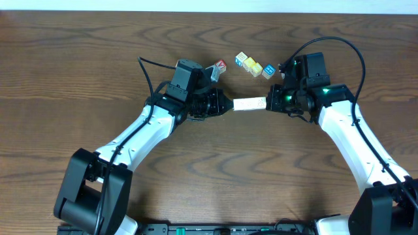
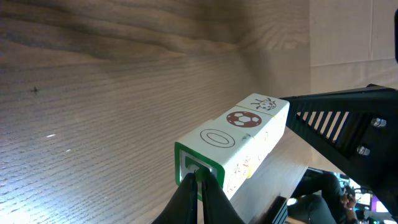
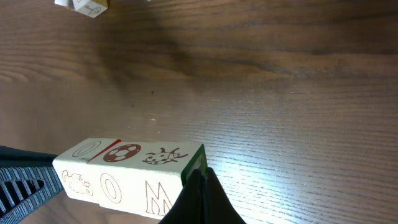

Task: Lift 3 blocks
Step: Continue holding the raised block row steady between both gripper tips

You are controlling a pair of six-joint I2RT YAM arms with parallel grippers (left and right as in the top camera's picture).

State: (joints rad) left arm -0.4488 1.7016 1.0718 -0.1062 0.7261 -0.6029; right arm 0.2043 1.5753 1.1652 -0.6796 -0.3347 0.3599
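Observation:
Three cream-white blocks [image 1: 250,103] stand end to end in one row, with reddish-brown prints on their faces: an oval, a football and a ladybird [image 2: 239,146] [image 3: 124,174]. The row is clamped lengthwise between my two arms. My left gripper [image 1: 230,106] [image 2: 200,180] is shut, its closed tips pressed against the green-framed left end face. My right gripper [image 1: 268,102] [image 3: 199,177] is shut too and presses its tips on the green-edged right end. Nothing sits between either pair of fingers. The row looks raised off the wood, with a soft shadow on the table behind it.
Behind the row lie a white cube with red and blue marks [image 1: 220,66] and yellow and blue cubes [image 1: 243,60] [image 1: 255,68] [image 1: 268,70]. Two of them show at the top left of the right wrist view [image 3: 81,5]. The table's far edge [image 1: 209,8] runs along the top.

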